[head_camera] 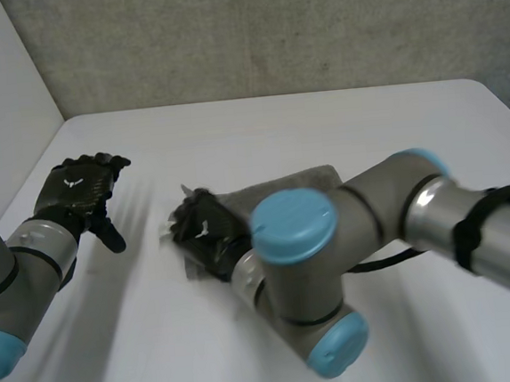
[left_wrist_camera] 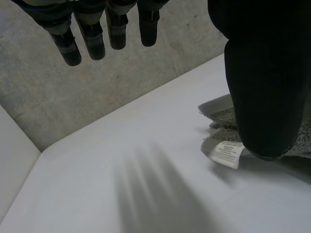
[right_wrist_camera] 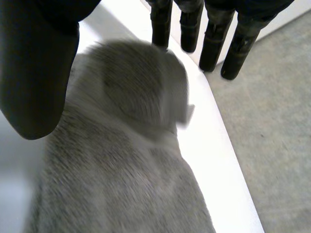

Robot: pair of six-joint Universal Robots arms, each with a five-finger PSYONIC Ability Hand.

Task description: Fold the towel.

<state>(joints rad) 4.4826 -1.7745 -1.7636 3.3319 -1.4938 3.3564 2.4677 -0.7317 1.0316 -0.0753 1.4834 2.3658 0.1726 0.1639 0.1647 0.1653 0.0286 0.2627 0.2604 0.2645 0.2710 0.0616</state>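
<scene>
A grey towel (head_camera: 301, 182) lies folded on the white table (head_camera: 320, 123), near the middle. My right hand (head_camera: 201, 230) hovers over the towel's left end, open. In the right wrist view its fingers (right_wrist_camera: 214, 43) are straight and its thumb (right_wrist_camera: 39, 82) stands apart, with the towel (right_wrist_camera: 121, 170) lying loose under the palm. My left hand (head_camera: 78, 190) is raised over the table's left side, apart from the towel, open with fingers (left_wrist_camera: 92, 39) straight. Past its thumb (left_wrist_camera: 265, 87) I see the towel's edge (left_wrist_camera: 221, 119) and a white label (left_wrist_camera: 227, 154).
My right arm (head_camera: 393, 232) crosses the front right of the table and hides part of the towel. The table's far edge (head_camera: 265, 98) meets a grey concrete surface (head_camera: 268, 29). A white wall (head_camera: 1, 97) stands at the left.
</scene>
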